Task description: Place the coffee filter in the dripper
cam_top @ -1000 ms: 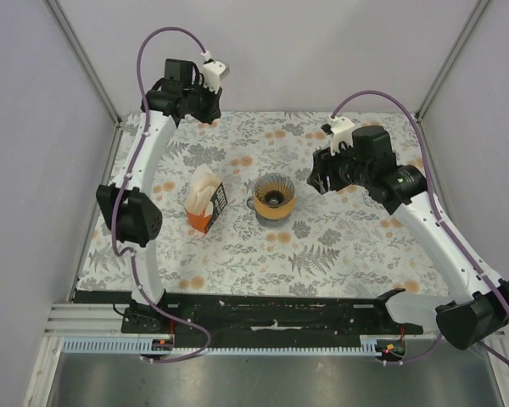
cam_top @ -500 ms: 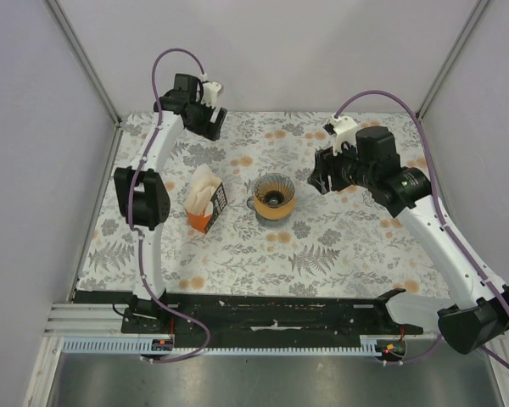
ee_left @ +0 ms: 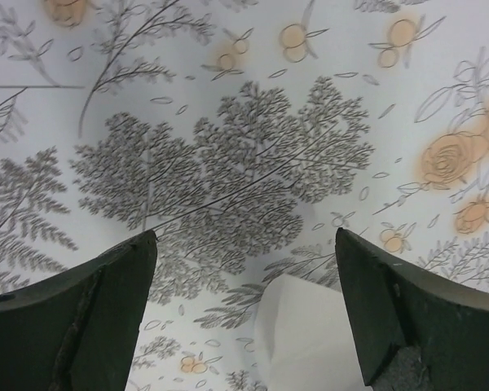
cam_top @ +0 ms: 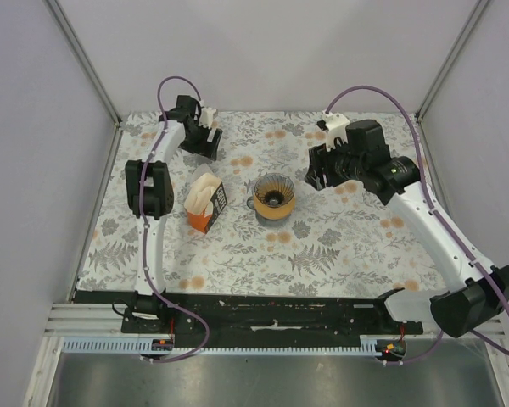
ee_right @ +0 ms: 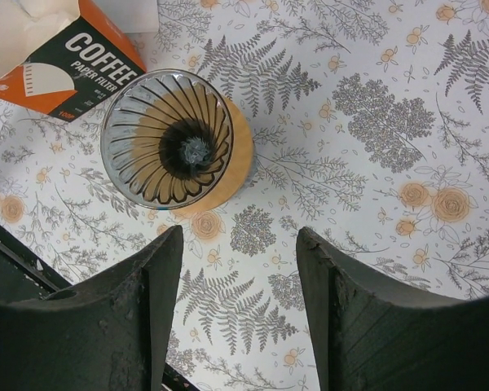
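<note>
The coffee filter (cam_top: 201, 188) is cream-white paper sticking out of an open orange and black filter box (cam_top: 210, 208) at mid-left. The dripper (cam_top: 274, 195), a smoky ribbed cone on a round wooden base, stands just right of the box with nothing inside it. My left gripper (cam_top: 209, 146) hangs behind the box, open. In the left wrist view the coffee filter (ee_left: 310, 338) shows low between the spread fingers (ee_left: 98, 309), apart from them. My right gripper (cam_top: 313, 175) hovers right of the dripper, open and holding nothing. The right wrist view shows the dripper (ee_right: 167, 138) and the box (ee_right: 77, 57) ahead of the right gripper (ee_right: 240, 236).
A floral cloth (cam_top: 339, 246) covers the table. Purple-grey walls close in the back and both sides. A black rail (cam_top: 263, 309) with the arm bases runs along the near edge.
My left arm has swung down and forward from high at the back toward the filter box, and its gripper has opened. The right gripper has hardly moved.
</note>
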Motion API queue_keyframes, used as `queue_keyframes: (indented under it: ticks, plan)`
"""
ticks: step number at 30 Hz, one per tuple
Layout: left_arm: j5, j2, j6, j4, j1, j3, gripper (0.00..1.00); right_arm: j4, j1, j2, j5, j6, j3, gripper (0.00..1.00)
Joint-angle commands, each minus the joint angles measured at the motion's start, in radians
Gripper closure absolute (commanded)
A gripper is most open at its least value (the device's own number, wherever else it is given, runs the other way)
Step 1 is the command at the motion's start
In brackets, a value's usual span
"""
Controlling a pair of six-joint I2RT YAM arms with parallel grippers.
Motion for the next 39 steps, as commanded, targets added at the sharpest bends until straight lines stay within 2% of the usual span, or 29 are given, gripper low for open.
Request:
queue_keyframes:
  ticks: [1, 4, 8, 9, 11, 12, 16, 17, 24, 25, 27, 29, 31, 39]
  plan:
    - [0.121, 0.042, -0.050, 0.025, -0.008, 0.038, 0.04, -0.024, 0.006, 0.014, 0.016, 0.022, 0.085, 0.35]
    - [0.113, 0.065, -0.031, 0.022, -0.022, 0.029, 0.04, -0.038, 0.006, 0.031, 0.019, 0.037, 0.117, 0.35]
    - [0.023, 0.092, 0.016, 0.013, -0.064, 0.021, 0.04, -0.055, 0.006, 0.043, 0.032, 0.053, 0.151, 0.35]
    - [0.010, 0.098, 0.022, 0.005, -0.067, 0.022, 0.07, -0.055, 0.006, 0.042, 0.036, 0.059, 0.154, 0.35]
    - [0.007, 0.108, 0.021, -0.018, -0.064, 0.027, 0.27, -0.055, 0.006, 0.042, 0.041, 0.067, 0.156, 0.34]
    - [0.007, 0.108, 0.018, -0.031, -0.059, 0.024, 0.43, -0.056, 0.006, 0.043, 0.041, 0.070, 0.160, 0.34]
    - [0.050, 0.071, 0.027, -0.061, -0.024, -0.033, 0.96, -0.063, 0.007, 0.051, 0.045, 0.073, 0.176, 0.34]
    - [0.073, 0.056, 0.030, -0.061, -0.012, -0.051, 0.98, -0.063, 0.007, 0.054, 0.045, 0.073, 0.177, 0.34]
    - [0.220, -0.073, 0.038, -0.042, 0.088, -0.071, 0.97, -0.064, 0.007, 0.083, 0.042, 0.073, 0.194, 0.34]
    - [0.225, -0.092, 0.039, -0.041, 0.097, -0.071, 0.86, -0.067, 0.009, 0.085, 0.038, 0.073, 0.199, 0.34]
    - [0.242, -0.128, 0.041, -0.044, 0.104, -0.083, 0.52, -0.072, 0.010, 0.094, 0.038, 0.070, 0.208, 0.34]
    - [0.265, -0.164, 0.042, -0.042, 0.104, -0.114, 0.34, -0.078, 0.010, 0.100, 0.036, 0.068, 0.217, 0.34]
    - [0.289, -0.194, 0.045, -0.042, 0.104, -0.160, 0.27, -0.084, 0.013, 0.108, 0.039, 0.067, 0.226, 0.34]
    - [0.320, -0.260, 0.042, -0.013, 0.104, -0.319, 0.25, -0.092, 0.015, 0.112, 0.045, 0.065, 0.231, 0.33]
